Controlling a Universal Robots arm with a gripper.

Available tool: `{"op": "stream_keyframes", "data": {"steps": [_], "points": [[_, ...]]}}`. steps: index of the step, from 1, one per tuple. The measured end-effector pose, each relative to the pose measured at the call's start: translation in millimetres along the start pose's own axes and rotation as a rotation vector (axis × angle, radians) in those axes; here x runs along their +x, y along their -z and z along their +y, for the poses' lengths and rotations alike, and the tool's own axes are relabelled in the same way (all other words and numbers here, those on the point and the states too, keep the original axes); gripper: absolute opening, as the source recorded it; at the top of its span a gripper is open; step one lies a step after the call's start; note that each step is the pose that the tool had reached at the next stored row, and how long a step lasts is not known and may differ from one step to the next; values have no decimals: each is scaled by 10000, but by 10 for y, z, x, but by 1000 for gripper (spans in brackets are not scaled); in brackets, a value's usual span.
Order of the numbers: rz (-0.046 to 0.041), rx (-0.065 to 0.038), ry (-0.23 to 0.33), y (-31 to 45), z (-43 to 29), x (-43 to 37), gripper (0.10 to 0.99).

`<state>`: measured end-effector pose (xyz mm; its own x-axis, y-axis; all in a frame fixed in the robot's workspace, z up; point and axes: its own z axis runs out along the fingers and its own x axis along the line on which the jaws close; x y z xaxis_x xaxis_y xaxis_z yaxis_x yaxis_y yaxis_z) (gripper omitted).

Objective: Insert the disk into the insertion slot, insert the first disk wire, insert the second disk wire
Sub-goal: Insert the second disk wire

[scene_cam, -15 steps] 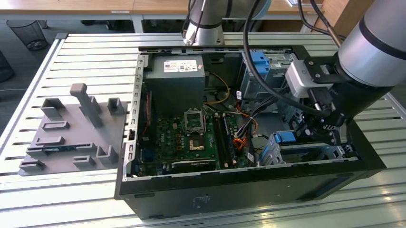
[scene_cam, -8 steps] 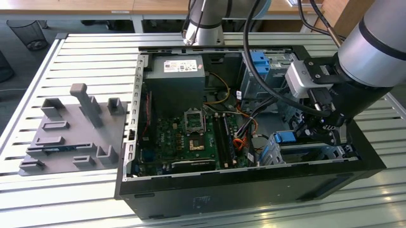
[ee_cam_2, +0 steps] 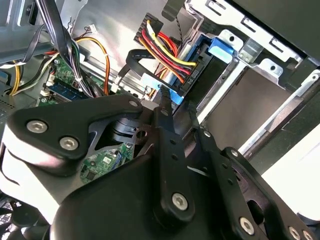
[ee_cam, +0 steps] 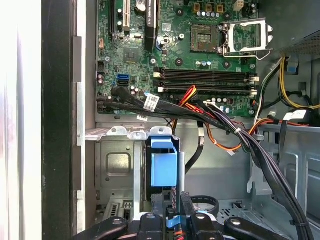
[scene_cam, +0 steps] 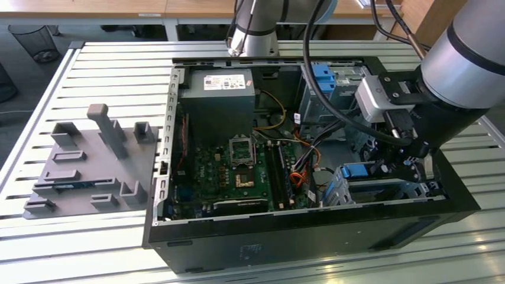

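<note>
The disk (ee_cam: 164,167), blue carrier outward, sits inside the insertion slot (ee_cam: 117,170) at the computer case's (scene_cam: 316,228) front corner, where the claw (ee_cam_2: 167,102) is part open by the light-blue carrier (ee_cam_2: 152,81) beside the black wire plug (ee_cam_2: 192,75).

Lab: slatted aluminium workbench (scene_cam: 94,65)

The disk (ee_cam: 164,170) seems seated in the insertion slot (ee_cam: 117,165), beside the motherboard (ee_cam: 180,55).
</note>
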<state>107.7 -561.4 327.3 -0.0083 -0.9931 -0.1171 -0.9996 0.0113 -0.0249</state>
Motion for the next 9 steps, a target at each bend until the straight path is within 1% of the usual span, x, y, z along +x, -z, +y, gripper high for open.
{"op": "stream_keyframes", "data": {"steps": [3,9], "points": [[-4,-4,-1,20,0,-3,278],[-6,-21,-3,86,-2,-11,278]]}}
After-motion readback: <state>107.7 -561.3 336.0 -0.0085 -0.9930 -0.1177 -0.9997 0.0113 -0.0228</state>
